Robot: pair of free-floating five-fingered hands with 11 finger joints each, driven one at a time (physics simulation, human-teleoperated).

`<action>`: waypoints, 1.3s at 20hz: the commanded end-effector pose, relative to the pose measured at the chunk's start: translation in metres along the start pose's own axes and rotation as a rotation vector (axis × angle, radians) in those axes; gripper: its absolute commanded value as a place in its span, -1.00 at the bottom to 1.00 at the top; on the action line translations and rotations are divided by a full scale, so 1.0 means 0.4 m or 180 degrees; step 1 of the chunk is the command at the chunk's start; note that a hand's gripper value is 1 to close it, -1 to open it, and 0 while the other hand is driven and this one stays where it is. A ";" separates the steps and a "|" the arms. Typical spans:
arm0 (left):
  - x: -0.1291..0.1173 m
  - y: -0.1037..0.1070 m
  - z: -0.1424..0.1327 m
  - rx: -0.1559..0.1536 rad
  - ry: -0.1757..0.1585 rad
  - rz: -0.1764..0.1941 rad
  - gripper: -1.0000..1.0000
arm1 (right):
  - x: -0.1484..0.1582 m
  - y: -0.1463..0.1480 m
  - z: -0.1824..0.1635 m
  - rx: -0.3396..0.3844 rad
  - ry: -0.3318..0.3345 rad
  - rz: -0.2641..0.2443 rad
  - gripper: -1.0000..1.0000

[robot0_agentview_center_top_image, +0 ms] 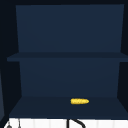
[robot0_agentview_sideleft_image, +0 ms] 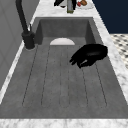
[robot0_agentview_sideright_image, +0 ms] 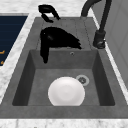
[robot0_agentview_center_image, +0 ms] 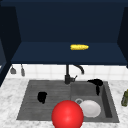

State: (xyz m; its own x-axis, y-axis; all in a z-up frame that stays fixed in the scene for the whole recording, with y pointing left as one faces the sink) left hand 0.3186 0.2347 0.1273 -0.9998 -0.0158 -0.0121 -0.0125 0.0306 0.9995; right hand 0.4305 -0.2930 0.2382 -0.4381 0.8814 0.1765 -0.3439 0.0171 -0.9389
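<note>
- Round white ceramic plate (robot0_agentview_sideright_image: 66,91) lies flat on the floor of the sink's deep basin (robot0_agentview_sideright_image: 37,82), just beside the drain (robot0_agentview_sideright_image: 82,80); taken here as the landmark.
- Handling, as a judgement: stiff, glazed and likely slippery, moderately light, would chip if dropped on the stone-grey basin. Best hold looks like the rim, thumb above and fingers under the edge, since it sits flat with little gap beneath.
- Right black hand (robot0_agentview_center_image: 96,83) hangs above the plate, toward the back of the basin; fingers loosely extended, thumb hanging down, holding nothing, well apart from the plate.
- Left black hand (robot0_agentview_center_image: 42,97) hovers over the ribbed draining board (robot0_agentview_sideleft_image: 62,82), left of the plate; fingers half curled, empty.
- Black tap (robot0_agentview_center_image: 68,75) stands behind the plate, at the sink's back edge.
- Large red ball (robot0_agentview_center_image: 67,115) shows in front of the plate, overlapping its left edge in the front view.
- Yellow corn cob (robot0_agentview_center_top_image: 79,101) lies on the dark blue cabinet shelf (robot0_agentview_center_top_image: 37,107), high above the plate.
- Green bottle-like object (robot0_agentview_center_image: 124,98) stands on the marble counter right of the plate; detail unclear.
</note>
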 end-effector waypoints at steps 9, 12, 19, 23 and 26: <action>0.000 0.000 0.000 0.0000 0.0000 0.0000 0.00 | 0.077 0.058 -0.098 -0.0497 -0.0335 0.0342 -1.00; 0.000 0.000 0.000 0.0000 0.0000 0.0000 0.00 | 0.093 0.063 -0.136 -0.0610 -0.0346 0.0410 -1.00; 0.000 0.000 0.000 0.0000 0.0000 0.0000 0.00 | 0.085 0.035 -0.230 -0.0967 -0.0361 0.0531 -1.00; 0.000 0.000 0.000 0.0000 0.0000 0.0000 0.00 | 0.060 0.040 -0.322 -0.0855 -0.0383 0.0436 -1.00; 0.000 0.000 0.000 0.0000 0.0000 0.0000 0.00 | 0.031 0.070 -0.389 -0.0918 -0.0390 0.0433 -1.00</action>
State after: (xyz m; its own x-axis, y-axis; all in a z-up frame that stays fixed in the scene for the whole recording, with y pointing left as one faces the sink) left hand 0.3186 0.2347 0.1273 -0.9998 -0.0158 -0.0121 -0.0125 0.0306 0.9995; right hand 0.5233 -0.2088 0.1904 -0.5666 0.8212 0.0672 -0.0261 0.0636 -0.9976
